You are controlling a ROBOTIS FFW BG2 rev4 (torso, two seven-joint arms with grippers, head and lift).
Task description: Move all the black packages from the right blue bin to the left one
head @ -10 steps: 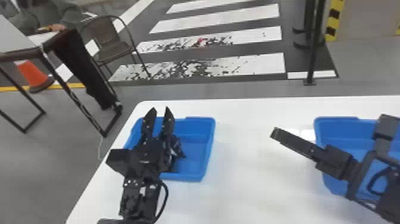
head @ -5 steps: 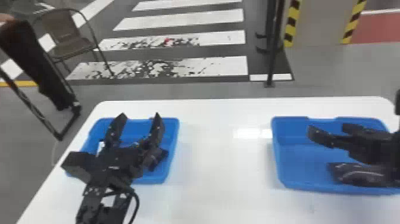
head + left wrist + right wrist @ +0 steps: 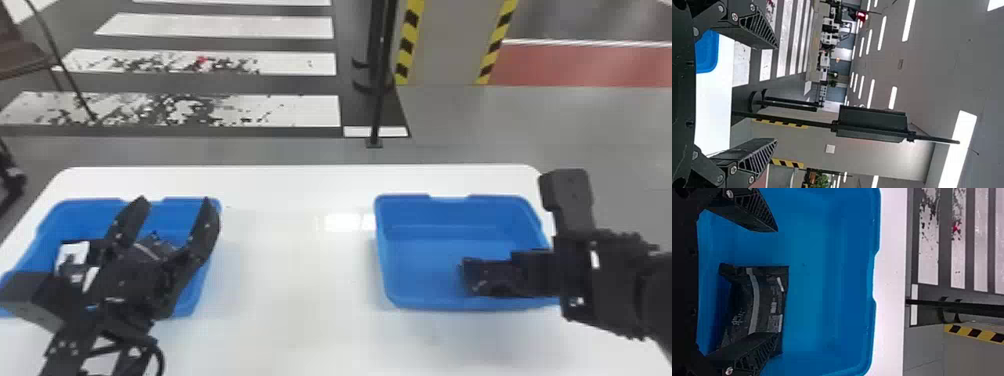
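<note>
So I'm on the pick part of this one: my right end effector is over the right blue bin with its fingers spread wide and nothing clamped yet. The black package lies in that bin, off centre between my fingers. One finger overlaps its edge in the wrist view, and there's a clear gap to the other. Can't tell if that finger is actually touching.

What I'd do: shift sideways a touch towards the finger that overlaps, so the package sits centred, then go down until both fingers reach past its sides. Close slowly. It looks like a soft bag, so it'll probably bunch up, and a shallow pinch would likely just grab loose wrapping and slip. Watch the bin wall too, a fingertip could snag there. After that I'd lift straight up, clear the rim, and only then cross the table.

My left end effector is above the left bin, fingers well apart and empty, with dark packaging in the bin below. It'd need to be out of the way before the drop, imo.
</note>
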